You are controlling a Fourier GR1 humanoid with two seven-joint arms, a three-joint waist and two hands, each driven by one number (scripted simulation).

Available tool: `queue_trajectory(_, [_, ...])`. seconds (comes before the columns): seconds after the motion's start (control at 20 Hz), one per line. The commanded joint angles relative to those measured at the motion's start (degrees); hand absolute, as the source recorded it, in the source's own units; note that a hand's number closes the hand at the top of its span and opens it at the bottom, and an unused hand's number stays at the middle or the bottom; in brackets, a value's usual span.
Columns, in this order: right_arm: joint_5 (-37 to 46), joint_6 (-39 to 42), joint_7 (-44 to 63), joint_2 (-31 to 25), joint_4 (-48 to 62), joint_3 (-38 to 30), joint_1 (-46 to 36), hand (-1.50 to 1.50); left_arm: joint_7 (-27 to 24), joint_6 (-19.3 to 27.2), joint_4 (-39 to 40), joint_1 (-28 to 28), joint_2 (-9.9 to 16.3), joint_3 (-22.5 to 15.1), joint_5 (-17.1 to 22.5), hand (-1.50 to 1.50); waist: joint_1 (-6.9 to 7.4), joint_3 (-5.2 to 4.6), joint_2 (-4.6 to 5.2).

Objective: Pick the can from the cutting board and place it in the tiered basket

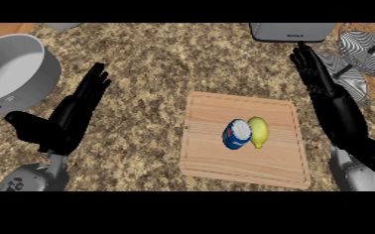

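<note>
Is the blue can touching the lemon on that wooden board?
Touching, as far as the head view shows: the can and the lemon lie side by side on the cutting board with no strip of wood visible between them.

Head view; looks steeply down at counter (161,59).

On the speckled worktop (161,64) sits one wooden cutting board (242,158), and on it lie one blue can (236,134) and one yellow lemon (258,132) side by side. There is one grey pot (26,72) at the left edge, one grey appliance (291,31) at the top and one wire tiered basket (354,59) at the right. Two black hands show, the left hand (70,116) and the right hand (330,99).
</note>
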Motion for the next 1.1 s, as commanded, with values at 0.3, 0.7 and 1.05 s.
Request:
queue_trajectory(0.3, [-31.7,0.8,-6.1,16.2,6.4,-16.0,-1.5,1.5,-4.1,5.8,1.3,0.1,-1.7,0.5,-6.3,0.0,-2.35,5.3,1.05])
queue_trajectory(0.7, [-48.9,41.7,9.1,1.3,24.2,-11.3,-2.8,-1.5,-6.2,13.0,6.3,-2.8,-7.9,-4.0,-14.5,0.0,0.21,1.86,1.3])
queue_trajectory(1.05, [-37.0,53.9,7.0,-17.5,23.4,-18.4,-5.2,-1.5,-8.3,11.0,6.7,0.7,-7.0,-2.4,-13.0,0.0,0.37,1.59,0.66])
